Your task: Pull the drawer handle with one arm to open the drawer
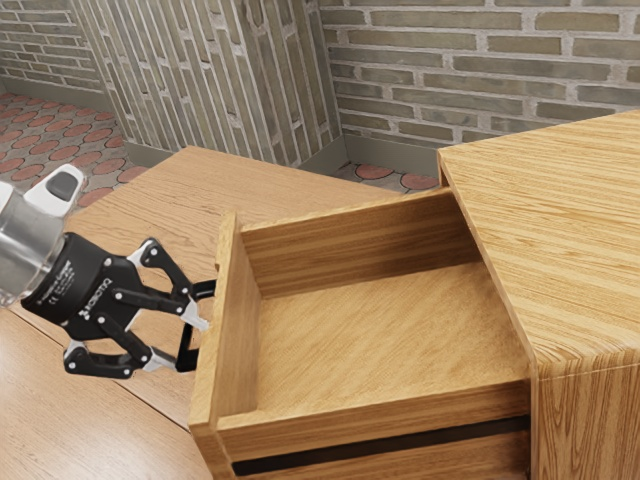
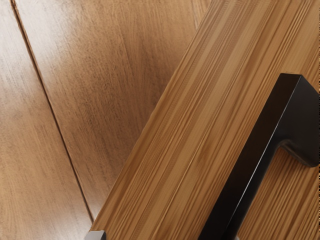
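The wooden drawer (image 1: 380, 340) stands pulled far out of the cabinet (image 1: 560, 230), and its inside is bare. Its front panel (image 1: 228, 330) faces the exterior view's left and carries a black bar handle (image 1: 186, 352). My gripper (image 1: 177, 341) is right at that handle with its fingers spread wide; they do not clamp the bar from two sides. In the wrist view the handle (image 2: 260, 165) runs slantwise across the drawer front (image 2: 190, 150), off to one side of my hand, with one silver fingertip (image 2: 97, 234) at the edge.
The cabinet rests on a wooden table (image 1: 150, 200) that stretches toward the exterior view's left and behind my arm. Brick walls (image 1: 480, 70) close the room at the back. Table planks (image 2: 75, 100) lie under my hand.
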